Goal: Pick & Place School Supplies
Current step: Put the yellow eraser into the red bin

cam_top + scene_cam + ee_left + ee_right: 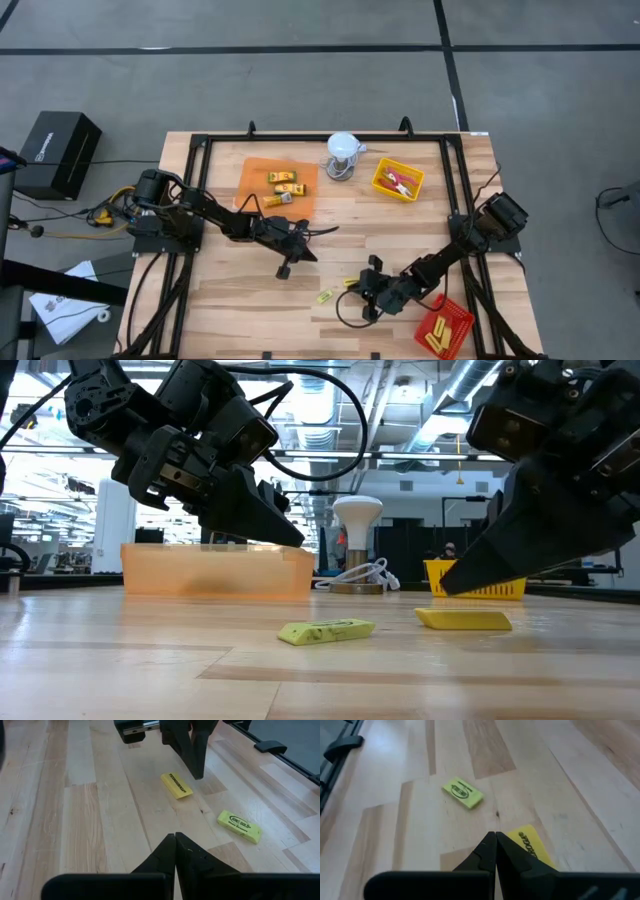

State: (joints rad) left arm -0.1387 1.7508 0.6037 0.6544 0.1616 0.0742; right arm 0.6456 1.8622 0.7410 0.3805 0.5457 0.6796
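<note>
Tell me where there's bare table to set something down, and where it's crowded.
Free: the bare wood between the orange tray and the table's left rail, and the near left corner. Crowded: the middle front, where the shut left gripper and shut right gripper flank two yellow packets.

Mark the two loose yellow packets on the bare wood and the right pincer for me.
lime-yellow packet (326,631), low view, middle of its long side face.
deeper yellow packet (464,620), low view, middle of its side face.
right pincer (495,836), right wrist view, tip where the shut fingers meet, right over the deeper yellow packet.
</note>
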